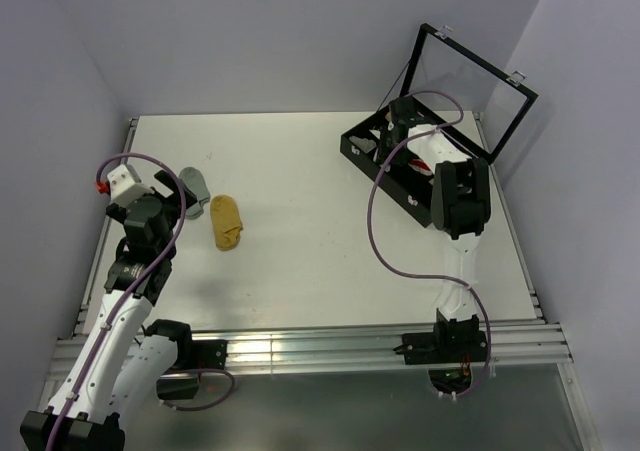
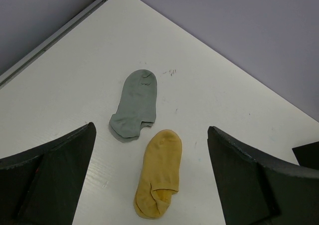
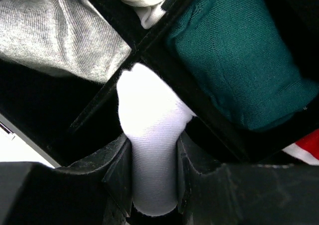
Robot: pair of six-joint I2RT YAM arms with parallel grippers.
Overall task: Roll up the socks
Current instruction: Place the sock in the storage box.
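Your right hand [image 3: 152,160] pinches the white sock [image 3: 149,115] inside the case [image 3: 35,120]; lift crooked and it could snag a divider [image 3: 149,45]. Your left hand [image 2: 149,155] hangs wide open, empty, over the grey sock [image 2: 135,103] and yellow sock [image 2: 158,172] on the worktop [image 2: 224,85]

Table [image 1: 300,171]: white, flat top, faint scuffs toward the far left corner.
Walls [image 1: 280,41]: plain pale lavender, close against the table's far, left and right edges.
Rails [image 1: 330,343]: bare aluminium, along the near and left edges.
Floor [image 1: 330,411]: dull grey, past the near edge.
Light: even, soft shadows.
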